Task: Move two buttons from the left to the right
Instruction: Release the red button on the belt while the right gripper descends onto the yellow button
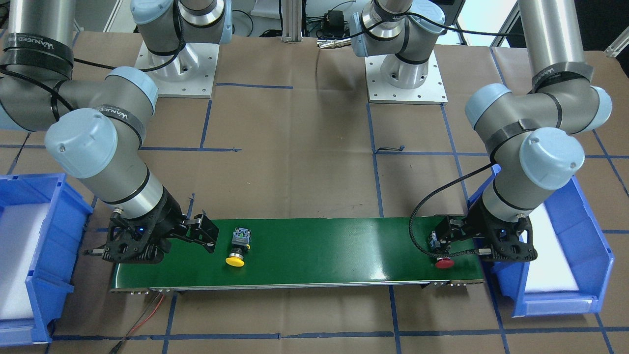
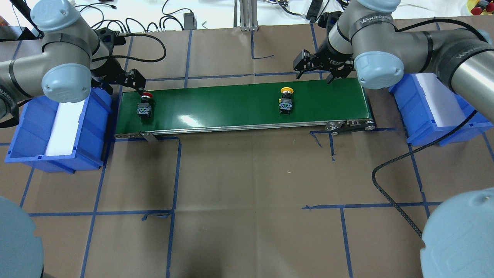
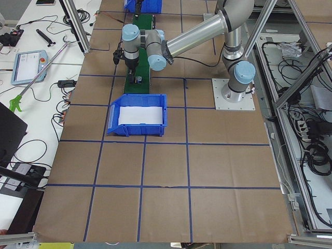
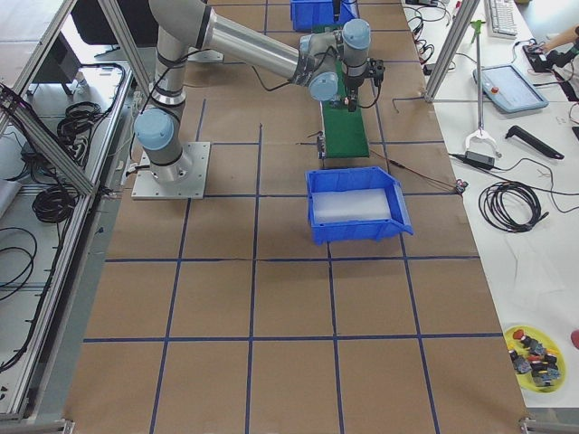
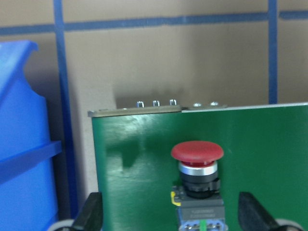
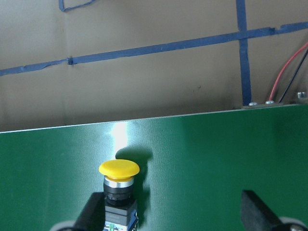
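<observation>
The red button (image 2: 144, 105) lies on the left end of the green belt (image 2: 231, 104), cap pointing away from the robot. My left gripper (image 2: 136, 83) is open and low over it. In the left wrist view the red button (image 5: 197, 161) sits between the two fingers (image 5: 91, 214), touching neither. The yellow button (image 2: 286, 101) lies further right on the belt. My right gripper (image 2: 318, 71) is open at the belt's far edge, just right of it. In the right wrist view the yellow button (image 6: 119, 185) lies close to one of the fingers (image 6: 255, 209), not held.
A blue bin (image 2: 58, 127) with white padding stands off the belt's left end. Another blue bin (image 2: 436, 108) stands off the right end. The brown table top carries blue tape lines. A black cable (image 2: 393, 193) loops at front right.
</observation>
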Tool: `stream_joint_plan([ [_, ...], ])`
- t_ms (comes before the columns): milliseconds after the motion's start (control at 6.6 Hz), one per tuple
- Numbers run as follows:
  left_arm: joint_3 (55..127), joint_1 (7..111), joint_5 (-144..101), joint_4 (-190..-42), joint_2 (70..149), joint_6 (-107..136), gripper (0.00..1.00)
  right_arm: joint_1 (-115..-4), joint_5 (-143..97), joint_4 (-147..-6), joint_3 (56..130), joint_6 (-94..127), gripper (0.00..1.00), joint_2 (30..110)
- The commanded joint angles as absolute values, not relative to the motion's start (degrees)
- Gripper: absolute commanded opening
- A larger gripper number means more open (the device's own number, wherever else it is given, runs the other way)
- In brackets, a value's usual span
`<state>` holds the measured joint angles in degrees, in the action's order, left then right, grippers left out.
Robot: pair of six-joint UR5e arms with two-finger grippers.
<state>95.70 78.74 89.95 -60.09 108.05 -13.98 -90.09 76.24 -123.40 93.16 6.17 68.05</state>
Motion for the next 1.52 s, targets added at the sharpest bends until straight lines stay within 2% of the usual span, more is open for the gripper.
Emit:
stream_joint_plan([
  [0,94.6,79.5,89.8,-67.8,102.1,-13.9,1.0,-90.2,76.1,-123.6,94.8,6.2,1.0,68.1],
  [606,81.7,87.3,90.6,-91.0,98.1,-4.9,1.0,-90.3,76.7,-123.6,95.4,7.2,1.0,66.4],
  [1364,83.4,88.2,90.5,-90.9,97.5,-4.8,1.0,-90.7,80.9,-123.8,95.1,7.2,0.99,64.4],
])
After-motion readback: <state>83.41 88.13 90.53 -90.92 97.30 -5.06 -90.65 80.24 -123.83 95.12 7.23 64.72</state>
